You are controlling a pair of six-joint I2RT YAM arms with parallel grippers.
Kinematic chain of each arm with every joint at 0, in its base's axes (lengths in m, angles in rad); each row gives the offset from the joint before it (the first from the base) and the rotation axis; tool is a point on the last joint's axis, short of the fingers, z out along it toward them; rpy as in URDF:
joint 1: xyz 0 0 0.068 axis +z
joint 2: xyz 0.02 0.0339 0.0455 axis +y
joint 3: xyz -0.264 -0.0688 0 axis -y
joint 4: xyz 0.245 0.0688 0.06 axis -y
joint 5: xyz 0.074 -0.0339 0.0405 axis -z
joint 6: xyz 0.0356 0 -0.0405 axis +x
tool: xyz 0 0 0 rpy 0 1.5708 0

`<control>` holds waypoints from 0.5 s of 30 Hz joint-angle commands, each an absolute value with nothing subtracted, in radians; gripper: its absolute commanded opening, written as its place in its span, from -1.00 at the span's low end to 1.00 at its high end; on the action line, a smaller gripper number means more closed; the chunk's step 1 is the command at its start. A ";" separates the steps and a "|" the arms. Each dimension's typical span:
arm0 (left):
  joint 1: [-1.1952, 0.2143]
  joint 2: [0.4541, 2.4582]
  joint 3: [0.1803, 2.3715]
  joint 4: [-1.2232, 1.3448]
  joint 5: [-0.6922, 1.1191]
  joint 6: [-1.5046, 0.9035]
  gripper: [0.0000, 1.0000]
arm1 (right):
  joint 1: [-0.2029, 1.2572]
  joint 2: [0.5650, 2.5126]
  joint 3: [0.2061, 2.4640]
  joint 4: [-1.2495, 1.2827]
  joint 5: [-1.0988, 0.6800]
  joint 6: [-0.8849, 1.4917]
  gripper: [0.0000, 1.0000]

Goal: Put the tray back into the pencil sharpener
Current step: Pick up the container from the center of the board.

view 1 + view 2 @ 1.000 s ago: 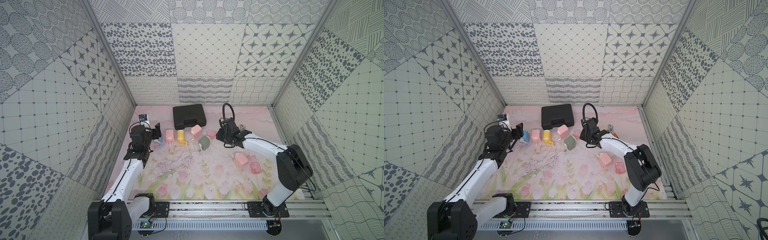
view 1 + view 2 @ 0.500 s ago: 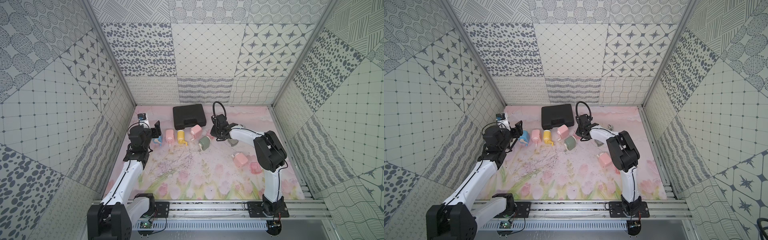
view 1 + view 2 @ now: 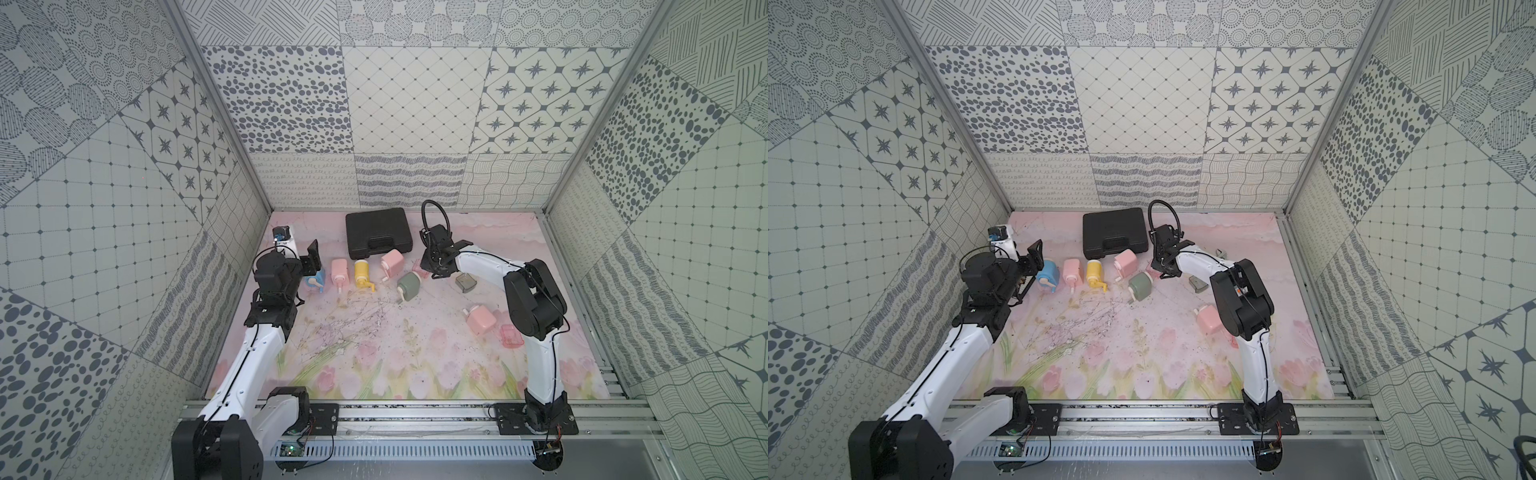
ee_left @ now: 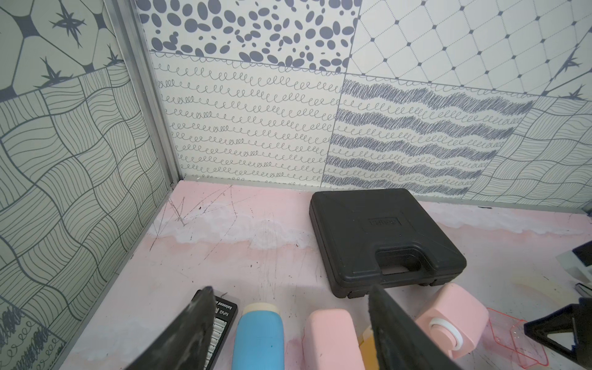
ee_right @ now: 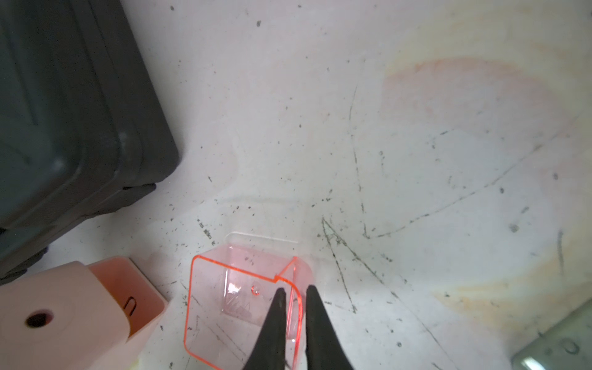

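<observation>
A clear pink tray (image 5: 243, 304) lies on the mat beside a pink pencil sharpener (image 5: 64, 314), whose empty slot (image 5: 128, 288) faces it. My right gripper (image 5: 294, 293) has one finger inside the tray and one outside, shut on its side wall. In both top views that gripper (image 3: 428, 270) (image 3: 1158, 272) is low, just right of the same sharpener (image 3: 392, 262) (image 3: 1126, 262). My left gripper (image 4: 290, 288) is open and empty above a blue sharpener (image 4: 258, 336) and a pink one (image 4: 333, 336), at the left end of the row (image 3: 311, 259).
A black case (image 3: 378, 232) lies at the back. Yellow (image 3: 362, 272) and green (image 3: 409, 286) sharpeners lie in the row. To the right are a grey tray (image 3: 465, 282), another pink sharpener (image 3: 481, 320) and a second pink tray (image 3: 511, 336). The mat has a flower print.
My right arm has come down to the pink tray, and its jaws have narrowed onto the tray's wall. The left arm has barely moved.
</observation>
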State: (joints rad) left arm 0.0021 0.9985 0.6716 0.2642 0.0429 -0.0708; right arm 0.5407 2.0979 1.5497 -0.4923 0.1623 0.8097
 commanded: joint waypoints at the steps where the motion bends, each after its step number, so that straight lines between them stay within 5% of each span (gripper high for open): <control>1: 0.001 0.979 0.689 0.280 0.037 -0.032 0.49 | 0.540 2.131 1.577 -0.515 0.161 0.802 -0.71; 8: 0.000 0.972 0.700 0.256 0.041 0.002 0.49 | 0.544 2.146 1.582 -0.513 0.146 0.812 -0.60; 15: -0.001 0.982 0.696 0.279 0.060 -0.037 0.48 | 0.542 2.158 1.582 -0.492 0.131 0.825 -0.84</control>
State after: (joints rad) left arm 0.0010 0.9802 0.6872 0.2478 0.0414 -0.0330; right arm 0.5419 2.1456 1.5623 -0.5125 0.1356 0.8162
